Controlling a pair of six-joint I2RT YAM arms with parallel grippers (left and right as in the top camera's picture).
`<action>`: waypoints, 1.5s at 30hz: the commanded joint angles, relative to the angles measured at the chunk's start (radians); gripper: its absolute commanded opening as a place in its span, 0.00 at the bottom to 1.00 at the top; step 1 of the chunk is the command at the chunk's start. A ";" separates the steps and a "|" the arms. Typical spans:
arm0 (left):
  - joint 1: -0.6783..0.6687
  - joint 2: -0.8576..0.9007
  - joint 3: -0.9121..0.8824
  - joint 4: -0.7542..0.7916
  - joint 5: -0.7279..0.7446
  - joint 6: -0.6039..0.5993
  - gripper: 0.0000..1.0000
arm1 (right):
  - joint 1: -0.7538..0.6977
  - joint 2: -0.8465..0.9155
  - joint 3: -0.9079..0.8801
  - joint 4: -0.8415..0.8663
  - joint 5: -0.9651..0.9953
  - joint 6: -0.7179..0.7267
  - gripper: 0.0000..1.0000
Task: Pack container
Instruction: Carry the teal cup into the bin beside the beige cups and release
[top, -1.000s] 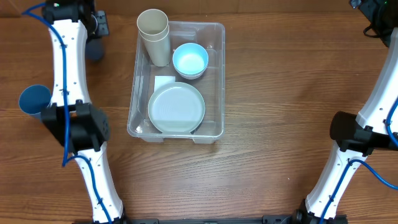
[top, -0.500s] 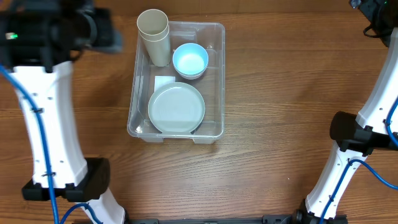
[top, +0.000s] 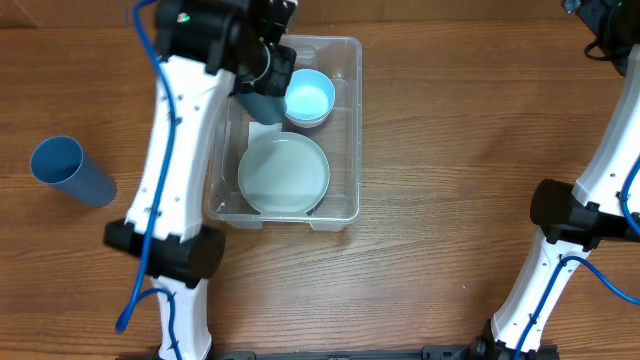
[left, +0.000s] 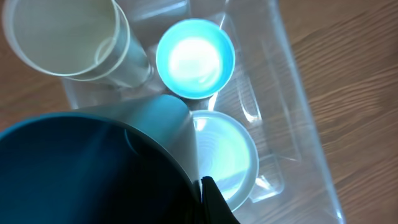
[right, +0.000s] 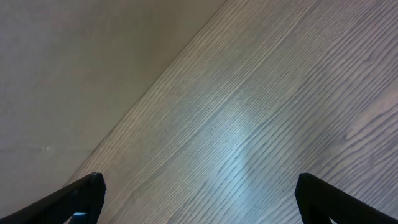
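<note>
The clear plastic container (top: 352, 130) stands at the table's back centre. It holds a pale plate (top: 284, 174), a light blue bowl (top: 309, 98) and a beige cup (left: 68, 37), which my left arm hides from overhead. My left gripper (top: 268, 72) is shut on a dark blue-grey cup (top: 262, 105) and holds it above the container's back left part, beside the bowl. In the left wrist view that cup (left: 93, 168) fills the lower left, over the container (left: 292, 93). My right gripper (right: 199, 202) is open and empty over bare wood, far from the container.
A blue cup (top: 70, 170) stands on the table at the left, apart from the container. My right arm (top: 575, 215) rises along the right edge. A white label (top: 262, 134) lies on the container's base.
My left arm has swung from the far left to over the container, carrying the dark cup. It now hides the beige cup from overhead. The right arm has not moved.
</note>
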 joint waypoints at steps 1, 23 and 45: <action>-0.001 0.076 0.002 0.002 -0.062 0.026 0.04 | 0.001 -0.008 0.006 0.002 0.003 -0.003 1.00; 0.008 0.229 0.002 0.063 -0.174 0.014 0.04 | 0.001 -0.008 0.006 0.002 0.003 -0.003 1.00; 0.005 0.291 -0.004 0.029 -0.140 0.014 0.20 | 0.001 -0.008 0.006 0.002 0.003 -0.003 1.00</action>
